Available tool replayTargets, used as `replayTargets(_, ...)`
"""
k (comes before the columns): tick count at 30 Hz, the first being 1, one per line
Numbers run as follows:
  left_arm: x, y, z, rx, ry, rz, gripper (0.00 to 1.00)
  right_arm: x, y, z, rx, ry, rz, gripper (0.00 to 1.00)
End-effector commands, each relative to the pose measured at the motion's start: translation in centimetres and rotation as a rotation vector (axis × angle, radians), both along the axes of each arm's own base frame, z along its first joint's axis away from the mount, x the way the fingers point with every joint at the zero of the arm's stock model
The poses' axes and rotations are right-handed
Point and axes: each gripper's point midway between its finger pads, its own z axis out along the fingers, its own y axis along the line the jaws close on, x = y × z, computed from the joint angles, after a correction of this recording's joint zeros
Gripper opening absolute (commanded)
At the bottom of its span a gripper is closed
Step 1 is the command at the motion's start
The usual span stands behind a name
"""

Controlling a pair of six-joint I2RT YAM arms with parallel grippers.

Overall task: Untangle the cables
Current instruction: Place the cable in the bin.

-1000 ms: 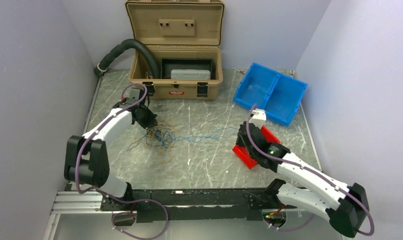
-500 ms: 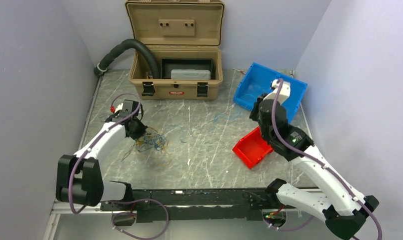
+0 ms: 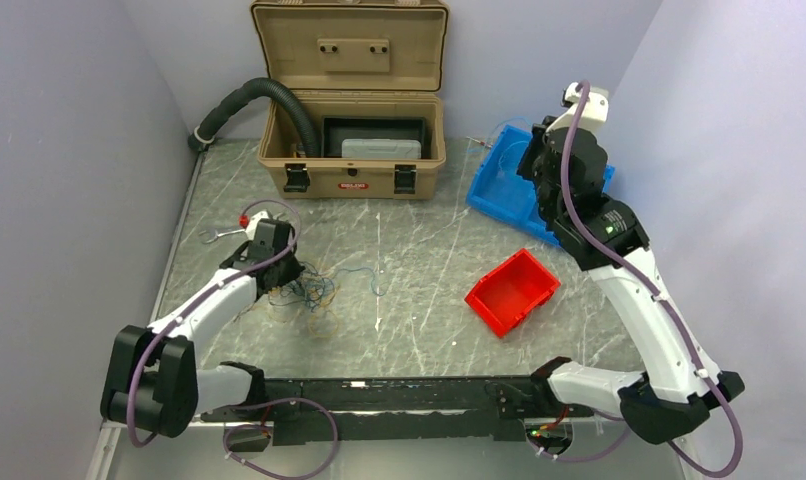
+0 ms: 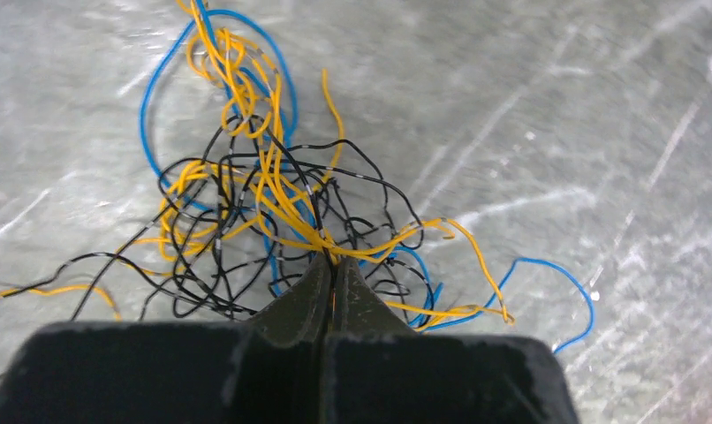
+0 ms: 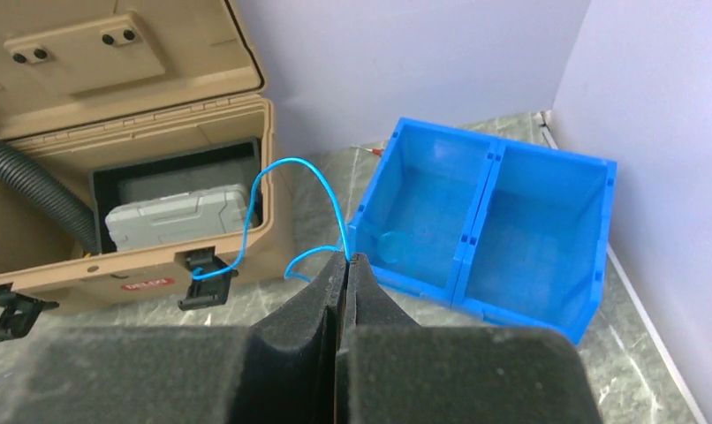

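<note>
The cables (image 3: 304,292) lie as a loose tangle of thin blue, yellow-orange and black wires on the left of the table. My left gripper (image 3: 279,270) is down at the tangle's left edge. In the left wrist view its jaws (image 4: 332,262) are shut on yellow and black strands of the tangle (image 4: 246,194). My right gripper (image 3: 531,165) is raised high over the blue bin (image 3: 504,195). It is shut on one blue wire (image 5: 262,190), which loops up and left from the tips (image 5: 345,258) and hangs free.
An open tan case (image 3: 351,150) stands at the back with a black corrugated hose (image 3: 249,95) entering it. A red bin (image 3: 512,291) sits at centre right. The blue two-compartment bin (image 5: 476,212) is at the back right near the wall.
My right gripper has risen from the red bin up and back over the blue bin, pulling a blue wire out. My left gripper moved left and nearer, dragging the tangle along.
</note>
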Motion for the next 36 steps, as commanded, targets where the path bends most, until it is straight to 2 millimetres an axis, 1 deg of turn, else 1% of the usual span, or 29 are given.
replayTargets(1,2.6,-3.0,2.6,0.018,-0.223,-0.204,0.00,0.7,-1.0,1.9,-0.043,0.003,-0.006,0.00)
replayTargets(2,2.7,-3.6,2.9,0.020,-0.257,-0.237,0.00,1.1,-1.3,2.5,-0.031,0.001,-0.014,0.00)
replayTargets(5,2.7,-5.0,3.1,0.008,-0.315,-0.324,0.00,2.6,-2.2,2.9,-0.010,0.023,-0.034,0.00)
replayTargets(8,2.9,-6.6,4.3,-0.028,-0.387,-0.407,0.00,3.9,-3.6,3.3,0.016,0.026,-0.066,0.00)
replayTargets(12,2.5,-8.5,5.2,-0.061,-0.451,-0.499,0.00,5.6,-5.8,3.2,0.052,0.041,-0.110,0.00)
replayTargets(14,2.3,-9.3,5.5,-0.077,-0.474,-0.542,0.00,6.1,-7.8,3.1,0.061,0.045,-0.156,0.00)
replayTargets(15,2.3,-9.4,5.5,-0.076,-0.475,-0.542,0.00,6.4,-8.2,3.1,0.067,0.046,-0.166,0.00)
replayTargets(16,2.2,-9.3,5.5,-0.070,-0.468,-0.531,0.00,6.6,-9.4,3.0,0.076,0.047,-0.194,0.00)
replayTargets(19,2.1,-9.3,5.6,-0.065,-0.474,-0.524,0.00,7.2,-11.8,2.6,0.098,0.051,-0.246,0.00)
replayTargets(20,2.0,-9.3,5.6,-0.066,-0.476,-0.524,0.00,7.5,-12.6,2.3,0.102,0.058,-0.265,0.00)
replayTargets(21,2.0,-9.3,5.7,-0.067,-0.483,-0.524,0.00,7.8,-12.9,1.9,0.105,0.065,-0.273,0.00)
replayTargets(22,2.0,-9.3,5.7,-0.069,-0.490,-0.523,0.00,7.8,-14.5,1.6,0.110,0.071,-0.312,0.00)
replayTargets(25,1.8,-9.6,6.2,-0.080,-0.518,-0.538,0.00,8.1,-16.3,0.5,0.129,0.092,-0.355,0.00)
replayTargets(27,1.7,-9.8,6.3,-0.088,-0.531,-0.551,0.00,7.7,-16.4,0.4,0.133,0.093,-0.346,0.00)
replayTargets(28,1.7,-9.9,6.4,-0.090,-0.535,-0.556,0.00,7.3,-16.3,0.6,0.137,0.086,-0.341,0.00)
replayTargets(29,1.7,-10.0,6.4,-0.090,-0.536,-0.557,0.00,6.9,-16.0,0.3,0.144,0.086,-0.330,0.00)
replayTargets(30,1.7,-10.0,6.4,-0.092,-0.535,-0.557,0.00,6.3,-15.7,0.5,0.151,0.073,-0.316,0.00)
replayTargets(33,1.7,-10.1,6.3,-0.092,-0.530,-0.559,0.00,4.3,-14.3,0.4,0.192,0.063,-0.258,0.00)
replayTargets(36,1.8,-10.2,6.3,-0.095,-0.527,-0.561,0.00,2.4,-12.8,-0.4,0.252,0.071,-0.205,0.00)
